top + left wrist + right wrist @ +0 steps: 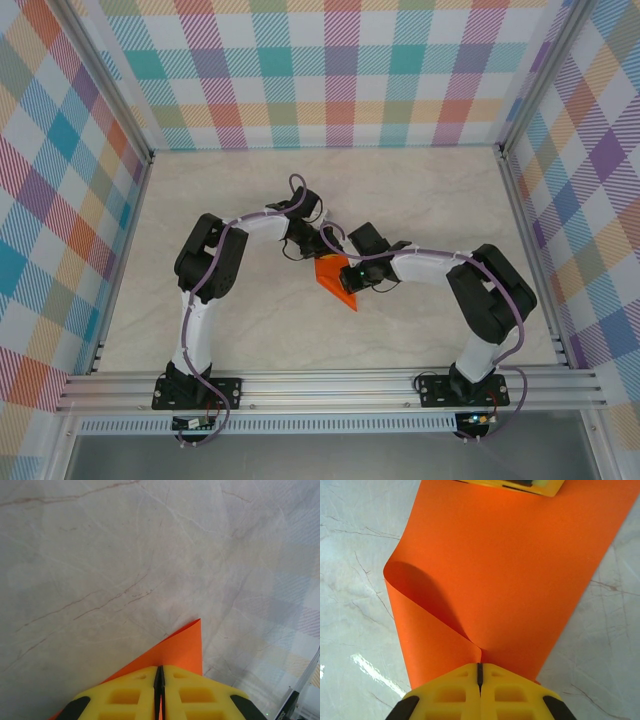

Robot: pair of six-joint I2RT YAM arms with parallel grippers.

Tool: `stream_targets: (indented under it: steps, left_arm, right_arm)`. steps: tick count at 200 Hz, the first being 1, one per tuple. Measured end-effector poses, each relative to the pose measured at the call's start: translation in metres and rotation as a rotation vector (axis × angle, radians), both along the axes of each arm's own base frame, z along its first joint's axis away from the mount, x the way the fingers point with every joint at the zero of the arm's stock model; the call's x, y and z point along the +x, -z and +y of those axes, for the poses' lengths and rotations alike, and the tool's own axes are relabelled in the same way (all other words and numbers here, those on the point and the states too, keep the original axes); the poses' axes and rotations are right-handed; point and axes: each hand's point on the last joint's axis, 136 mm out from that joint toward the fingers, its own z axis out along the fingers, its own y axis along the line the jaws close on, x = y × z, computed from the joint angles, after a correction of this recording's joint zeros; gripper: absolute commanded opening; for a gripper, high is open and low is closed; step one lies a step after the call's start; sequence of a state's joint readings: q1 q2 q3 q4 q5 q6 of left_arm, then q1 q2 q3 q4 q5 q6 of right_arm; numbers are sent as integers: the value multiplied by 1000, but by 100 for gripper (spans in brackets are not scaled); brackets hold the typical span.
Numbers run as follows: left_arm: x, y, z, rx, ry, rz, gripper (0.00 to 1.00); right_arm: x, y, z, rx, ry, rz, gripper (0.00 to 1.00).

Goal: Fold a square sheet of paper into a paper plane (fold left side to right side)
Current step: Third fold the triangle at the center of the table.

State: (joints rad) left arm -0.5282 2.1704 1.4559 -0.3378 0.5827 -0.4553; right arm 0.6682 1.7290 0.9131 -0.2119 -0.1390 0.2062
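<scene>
Folding is at an early stage, as I judge it: the square sheet of paper (510,565) is lifted and bent over itself in a soft loop, with a rounded bend to the left of the right end effector (480,666) and no sharp crease pressed in. No pointed dart shape or layered flaps show.

The right end effector has its fingers pressed together, pinching the near edge of the sheet where the two layers meet. The left end effector (160,672) is likewise pressed together on the opposite edge, with one orange corner jutting out just ahead of its tips.

Left to do, by my reading: bring the edges level, lay the sheet on the desk (100,555) and flatten the fold, then make every later fold of the plane.

Around them lies pale veined desk surface, with checked walls (340,70) well apart. The chief hindrance looks to be the two end effectors themselves, crowded close over one small sheet.
</scene>
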Motion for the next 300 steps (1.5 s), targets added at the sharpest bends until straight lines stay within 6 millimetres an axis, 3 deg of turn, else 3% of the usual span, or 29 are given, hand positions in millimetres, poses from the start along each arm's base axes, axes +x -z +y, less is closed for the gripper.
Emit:
stream_targets:
  steps: [95,172,205,239,269,300]
  left_arm:
    - [0,0,0,0,0,0,12]
    - [2,-7,-5,35,25,12,26]
    - [14,-20,2,59,23,2,31]
    - [27,-30,28,72,-20,-8,18]
    - [0,-45,53,57,-45,9,9]
    - [-41,-56,47,-20,-15,39,6]
  right_arm:
    - [1,3,1,-7,0,11,0]
    - [-1,6,3,-20,-7,43,0]
    - [-1,6,2,-21,-6,45,0]
    - [-1,6,2,-21,-6,44,0]
    - [-1,6,3,-22,-7,44,0]
    - [-1,6,3,-22,-7,43,0]
